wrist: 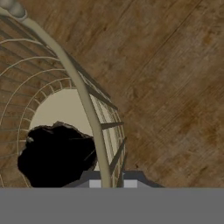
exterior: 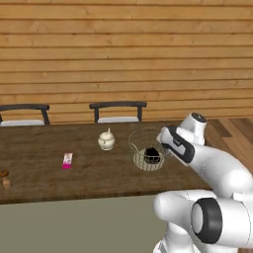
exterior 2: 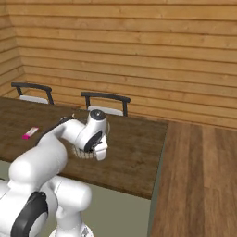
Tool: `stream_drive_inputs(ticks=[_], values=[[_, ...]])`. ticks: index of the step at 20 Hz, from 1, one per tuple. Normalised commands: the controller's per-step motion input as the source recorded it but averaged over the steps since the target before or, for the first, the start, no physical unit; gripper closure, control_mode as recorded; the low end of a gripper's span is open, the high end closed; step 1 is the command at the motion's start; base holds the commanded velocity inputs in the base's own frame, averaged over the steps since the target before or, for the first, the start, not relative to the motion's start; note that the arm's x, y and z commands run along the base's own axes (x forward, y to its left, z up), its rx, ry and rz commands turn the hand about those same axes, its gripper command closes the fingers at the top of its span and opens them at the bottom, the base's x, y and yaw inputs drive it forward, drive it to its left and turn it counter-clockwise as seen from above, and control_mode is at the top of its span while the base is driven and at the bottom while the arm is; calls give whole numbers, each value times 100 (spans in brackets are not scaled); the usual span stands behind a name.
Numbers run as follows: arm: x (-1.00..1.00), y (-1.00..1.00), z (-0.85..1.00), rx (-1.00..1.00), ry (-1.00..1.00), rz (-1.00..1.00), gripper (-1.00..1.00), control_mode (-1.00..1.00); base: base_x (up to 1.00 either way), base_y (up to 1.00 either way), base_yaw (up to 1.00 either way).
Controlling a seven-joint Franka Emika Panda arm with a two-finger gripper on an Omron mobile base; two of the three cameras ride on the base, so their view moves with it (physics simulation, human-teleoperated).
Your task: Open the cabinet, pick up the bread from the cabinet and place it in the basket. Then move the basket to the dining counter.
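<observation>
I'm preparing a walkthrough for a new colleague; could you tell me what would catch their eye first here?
First, the wire basket on the dining counter, the dark bread inside. The gripper is shut on its rim. A small white pot stands to the left.

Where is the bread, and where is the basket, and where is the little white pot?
bread (wrist: 54, 155), hand view, middle of the dark lump.
basket (exterior: 136, 139), left base view, left side of its wire rim.
little white pot (exterior: 106, 141), left base view, its round body.
</observation>
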Motion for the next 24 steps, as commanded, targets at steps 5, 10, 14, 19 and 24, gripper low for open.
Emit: stream_drive_inputs(ticks=[5, 10, 14, 19, 24], values=[[2, 0, -1, 0, 6, 0, 100, -100, 0, 0, 0], [0, 0, 0, 0, 2, 0, -100, -100, 0, 0, 0], [0, 0, 0, 0, 0, 0, -100, -100, 0, 0, 0], [0, 0, 8, -5, 0, 0, -100, -100, 0, 0, 0], [-9, 0, 73, -20, 0, 1, -100, -100, 0, 0, 0]])
